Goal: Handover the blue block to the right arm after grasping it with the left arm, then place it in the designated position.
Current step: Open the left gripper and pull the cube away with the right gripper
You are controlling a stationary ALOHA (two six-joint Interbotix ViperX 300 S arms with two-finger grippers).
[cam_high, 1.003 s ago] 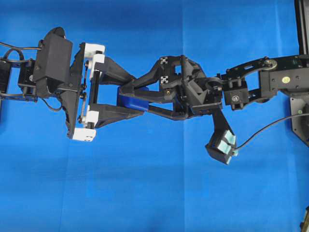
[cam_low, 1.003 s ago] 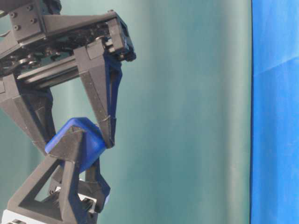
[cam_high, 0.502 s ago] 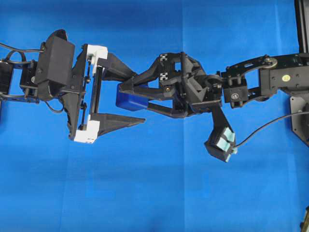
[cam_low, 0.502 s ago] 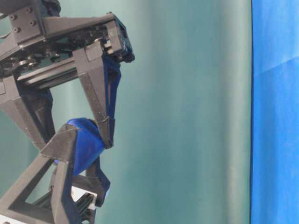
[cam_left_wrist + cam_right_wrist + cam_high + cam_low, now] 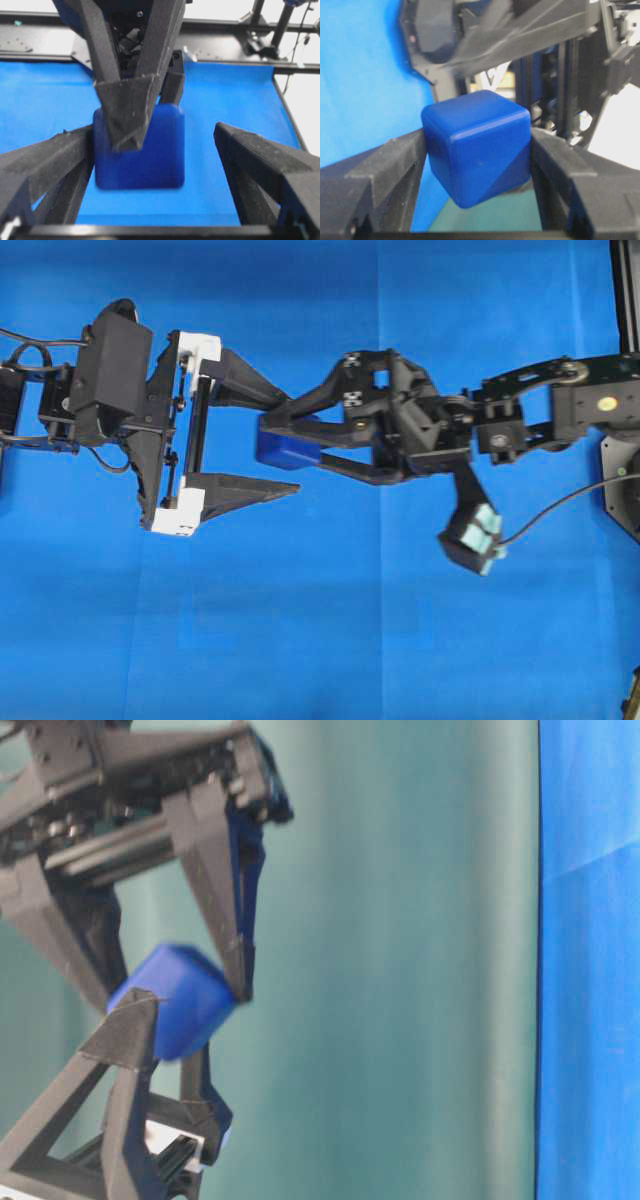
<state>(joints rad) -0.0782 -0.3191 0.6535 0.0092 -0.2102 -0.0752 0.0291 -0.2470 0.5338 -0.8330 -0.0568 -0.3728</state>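
- We see the blue block up in the air over the blue cloth, grasped between the right gripper fingers.
- We find the left gripper released, fingers spread wide to either side of the block, tips still flanking it.
- Our right wrist view shows both fingers pressing the block's sides.

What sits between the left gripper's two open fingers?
The blue block, clamped by the right gripper, near the upper finger; otherwise only blue cloth, per the overhead view.
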